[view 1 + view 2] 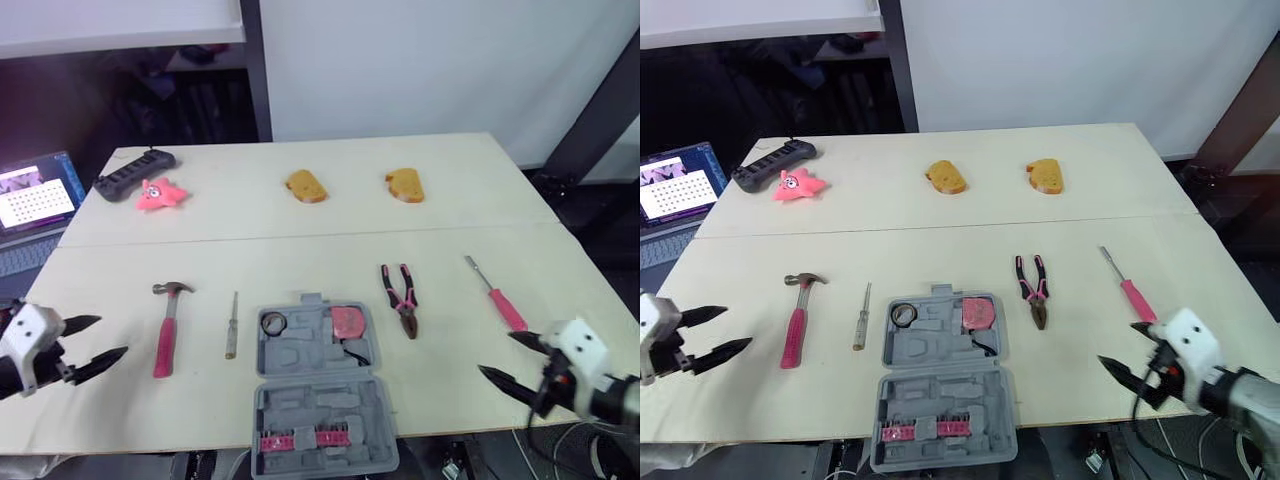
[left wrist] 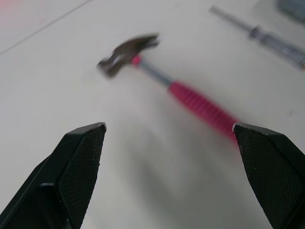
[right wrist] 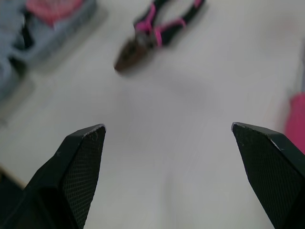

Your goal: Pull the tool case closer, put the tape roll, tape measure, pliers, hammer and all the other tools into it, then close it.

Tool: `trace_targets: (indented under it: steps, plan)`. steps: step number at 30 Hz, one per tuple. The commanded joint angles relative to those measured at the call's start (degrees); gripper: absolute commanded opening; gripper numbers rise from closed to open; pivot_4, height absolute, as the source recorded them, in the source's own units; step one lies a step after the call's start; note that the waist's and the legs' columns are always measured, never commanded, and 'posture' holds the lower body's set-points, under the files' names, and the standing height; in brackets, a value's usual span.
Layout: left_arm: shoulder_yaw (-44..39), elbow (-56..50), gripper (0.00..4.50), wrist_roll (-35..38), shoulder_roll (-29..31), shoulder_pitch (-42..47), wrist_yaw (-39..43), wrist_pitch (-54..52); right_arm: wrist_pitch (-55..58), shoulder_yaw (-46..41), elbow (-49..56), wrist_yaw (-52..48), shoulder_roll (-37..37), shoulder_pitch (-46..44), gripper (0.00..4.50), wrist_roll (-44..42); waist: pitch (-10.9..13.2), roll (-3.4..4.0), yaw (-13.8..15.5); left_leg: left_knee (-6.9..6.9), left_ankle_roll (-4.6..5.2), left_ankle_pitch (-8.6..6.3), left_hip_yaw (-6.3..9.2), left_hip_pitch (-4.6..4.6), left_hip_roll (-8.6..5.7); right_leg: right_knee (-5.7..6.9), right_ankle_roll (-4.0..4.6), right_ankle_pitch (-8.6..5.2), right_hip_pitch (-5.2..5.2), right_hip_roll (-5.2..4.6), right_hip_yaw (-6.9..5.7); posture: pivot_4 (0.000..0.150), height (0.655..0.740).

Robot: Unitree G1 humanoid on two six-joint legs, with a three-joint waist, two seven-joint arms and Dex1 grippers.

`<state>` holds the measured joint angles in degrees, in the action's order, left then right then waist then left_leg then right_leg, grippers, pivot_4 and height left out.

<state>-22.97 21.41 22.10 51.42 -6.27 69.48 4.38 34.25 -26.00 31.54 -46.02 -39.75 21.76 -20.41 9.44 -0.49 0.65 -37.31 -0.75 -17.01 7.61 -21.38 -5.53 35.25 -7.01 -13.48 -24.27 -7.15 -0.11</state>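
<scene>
Both grippers empty, grey plastic tool case [image 1: 330,412] lying open at the near-centre edge of the pale wooden worktop [image 1: 300,250].
Left gripper [image 1: 113,336] and right gripper [image 1: 495,353] hover at the near corners, fingers spread wide. The black tape roll [image 1: 273,323] and pink tape measure [image 1: 347,321] sit in the case's far half. Outside it: pink-handled hammer [image 1: 165,335] and slim grey screwdriver [image 1: 231,325] to its left, pink-and-black pliers [image 1: 402,298] and pink-handled screwdriver [image 1: 497,295] to its right.

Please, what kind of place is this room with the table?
Probably an indoor lab or test workspace: a plain table with an open tool case, an open laptop off its left side, and a power strip near its far edge.
</scene>
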Motion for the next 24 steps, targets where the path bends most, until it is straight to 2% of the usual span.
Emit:
trace_targets:
  steps: [1, 5, 9, 14, 20, 23, 24]
  plan:
    - [5.4, -13.6, 4.5, 2.4, -2.0, -0.4, 1.9, -3.3, 12.6, 8.3, 8.3, 11.9, 4.5, -6.7, 4.48, -0.8, 0.0, 0.0, 0.0, -0.02, -0.01, 0.01, 0.0, 0.0, 0.02, 0.0, 0.04, 0.02, 0.0, 0.02, 0.02, 0.15, 0.7219]
    - [11.2, -26.4, 4.5, 4.5, -4.4, -0.4, 3.8, -5.1, 21.5, 19.8, 7.9, 27.6, 13.4, -14.6, 4.48, 6.8, 0.0, -0.08, 0.1, 0.08, -0.08, 0.04, 0.03, -0.08, 0.07, 0.02, 0.06, 0.05, -0.15, 0.08, 0.0, 0.15, 0.7219]
    - [13.3, -31.1, 4.5, 6.0, -5.0, 1.0, 4.7, -6.3, 25.9, 24.2, 4.6, 38.6, 21.4, -18.5, 4.48, 12.6, 0.0, -0.02, 0.0, 0.14, -0.21, 0.07, 0.05, -0.11, 0.11, 0.12, 0.13, 0.09, -0.27, 0.23, 0.0, 0.15, 0.7219]
    - [15.1, -33.3, 4.5, 5.4, -5.2, 1.5, 5.9, -6.4, 25.3, 25.6, -2.0, 44.4, 29.4, -21.9, 4.48, 14.5, 0.0, 0.04, -0.3, 0.16, -0.33, 0.15, 0.04, -0.05, 0.16, 0.13, 0.26, 0.17, -0.29, 0.35, 0.0, 0.15, 0.7219]
    - [16.2, -32.8, 4.5, 4.6, -5.3, 2.0, 6.1, -5.7, 19.0, 25.5, -14.0, 45.6, 34.3, -25.4, 4.48, 14.9, -0.1, -0.03, -1.3, 0.15, -0.38, 0.19, 0.03, 0.04, 0.23, 0.19, 0.31, 0.22, -0.22, 0.46, 0.0, 0.15, 0.7219]
    - [16.3, -33.1, 4.5, 4.4, -5.2, 1.5, 5.8, -5.3, 17.5, 24.5, -16.2, 45.8, 34.2, -25.4, 3.59, 15.2, -0.1, -0.07, -1.7, 0.15, -0.38, 0.19, 0.03, 0.09, 0.23, 0.21, 0.31, 0.23, -0.2, 0.48, 0.0, 0.15, 0.7219]
    - [16.3, -33.2, 4.5, 4.4, -5.2, 1.3, 5.7, -5.2, 17.3, 24.4, -16.6, 45.7, 33.9, -25.2, 3.08, 15.4, -0.1, -0.09, -1.7, 0.15, -0.38, 0.19, 0.03, 0.09, 0.25, 0.23, 0.31, 0.23, -0.2, 0.5, -0.01, 0.15, 0.7219]
